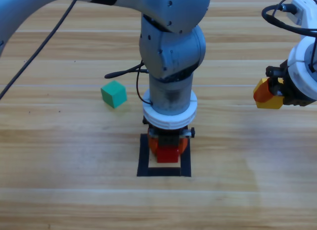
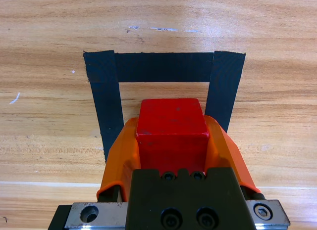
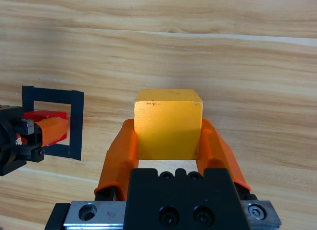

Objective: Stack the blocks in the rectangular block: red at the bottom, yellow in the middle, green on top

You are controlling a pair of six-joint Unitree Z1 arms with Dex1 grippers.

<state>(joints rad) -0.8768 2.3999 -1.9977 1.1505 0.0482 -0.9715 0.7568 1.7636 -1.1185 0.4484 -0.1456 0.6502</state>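
Red cube (image 1: 168, 154) sits clamped between the orange fingers (image 2: 123, 156) of the left gripper (image 1: 168, 147), which stands over the black tape outline (image 1: 144, 158) a little in front of the middle of the high view. Reason for this hold, as judged: red forms the bottom layer, so it is being positioned inside the outline first. In the left wrist view the cube lies between the two side strips of tape, short of the far strip.

Whether the cube already rests on the desk cannot be determined; the arm and the gripper body cover its underside in the high view, and the wrist view does not show a gap or a contact line. One strip of the outline is also covered by the gripper.

Teal-green cube (image 1: 114, 94) lies loose on the desk farther back, toward the left edge, well apart from the outline. It goes on last, so it is left untouched.

Right gripper (image 1: 270, 95) waits by the right edge with its fingers (image 3: 122, 151) closed on the yellow cube (image 3: 168, 129), raised off the wood, ready as the middle layer. The right arm is cut off by the picture edge.
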